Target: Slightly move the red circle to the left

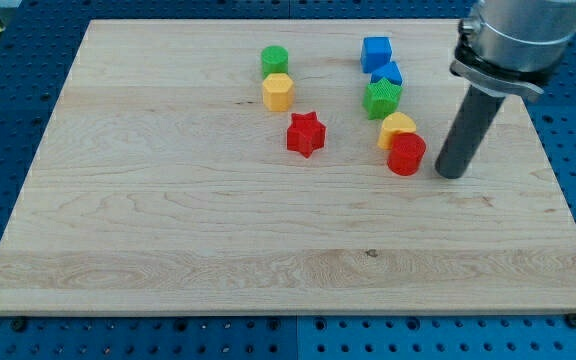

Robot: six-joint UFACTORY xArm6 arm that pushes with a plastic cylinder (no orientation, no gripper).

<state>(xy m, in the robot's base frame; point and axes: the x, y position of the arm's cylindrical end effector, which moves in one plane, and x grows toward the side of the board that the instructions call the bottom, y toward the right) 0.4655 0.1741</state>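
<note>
The red circle [406, 154] lies on the wooden board [168, 230], right of centre. It touches a yellow block [396, 127] just above it. My tip [451, 173] stands on the board just to the right of the red circle, a small gap apart. The dark rod rises from the tip toward the view's top right.
A green block [382, 98] and two blue blocks [375, 52] [388, 73] stand above the yellow one. A red star [306, 134] lies left of the red circle. A yellow hexagon [278, 92] and a green circle [274, 60] stand at upper centre.
</note>
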